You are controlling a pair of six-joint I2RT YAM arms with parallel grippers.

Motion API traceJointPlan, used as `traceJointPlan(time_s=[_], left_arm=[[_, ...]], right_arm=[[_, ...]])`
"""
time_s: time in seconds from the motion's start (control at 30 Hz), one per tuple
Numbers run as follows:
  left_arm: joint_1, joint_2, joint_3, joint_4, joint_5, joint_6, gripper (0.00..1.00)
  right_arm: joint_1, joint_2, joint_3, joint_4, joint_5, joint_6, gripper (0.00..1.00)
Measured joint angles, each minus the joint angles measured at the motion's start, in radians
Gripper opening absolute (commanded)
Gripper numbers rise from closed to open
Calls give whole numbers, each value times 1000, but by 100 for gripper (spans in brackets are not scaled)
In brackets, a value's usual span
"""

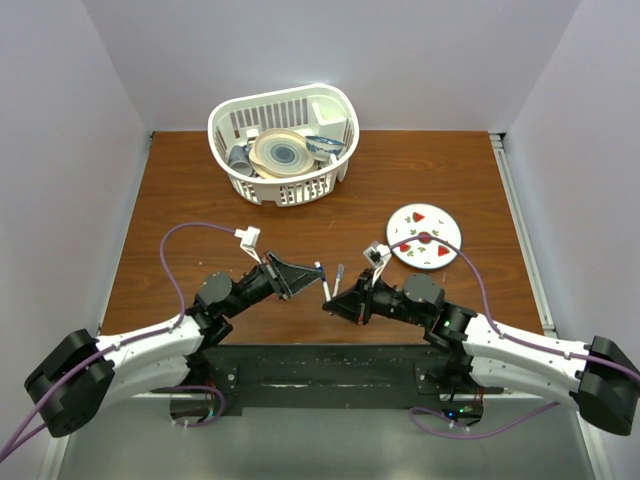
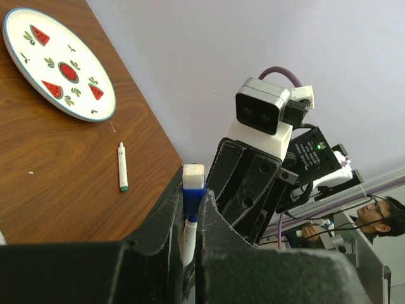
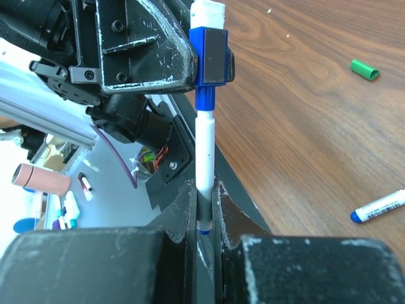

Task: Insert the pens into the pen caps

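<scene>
Your two arms share the blue pen [image 3: 204, 149] and blue cap [image 3: 212, 56] — above the table [image 1: 200, 200], by the middle of its near edge.
Your left gripper [image 2: 193, 201] is clamped on the cap; your right gripper [image 3: 204, 193] is pinched tight on the white barrel.

No writing, brand, number or sign can be read in any view; neither the white barrel of the pen [image 3: 204, 152] nor its blue cap [image 3: 212, 57] shows legible print. The plate [image 2: 54, 44] toward the table's right edge carries only painted watermelon slices and leaves; there is no lettering on it.
</scene>
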Motion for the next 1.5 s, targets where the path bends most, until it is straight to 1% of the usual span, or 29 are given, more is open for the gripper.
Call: traceJointPlan(time_s=[0.17,0.3,0.5,0.63,0.8,1.13,1.27,1.5], left_arm=[[-1,-9,-8,0,31,40,0],[-2,-34,-39,20,55,50,0],[-18,-39,-59,50,42,49,0],[-38,-29,-104,129,-6,24,0],[-63,24,-128,198,-64,12,0],[-121,48,-133,248,-173,11,0],[-156,95,-132,316,-232,23,0],[-188,179,-132,425,-292,32,0]], right_arm=[[6,-11,27,-72,2,-13,0],[16,-32,64,-165,1,-50,0],[23,-32,101,-235,1,-82,0],[27,-14,109,-235,1,-83,0],[29,13,109,-228,11,-83,0],[32,8,122,-224,45,-140,0],[32,12,157,-268,51,-169,0],[32,22,198,-331,72,-218,0]])
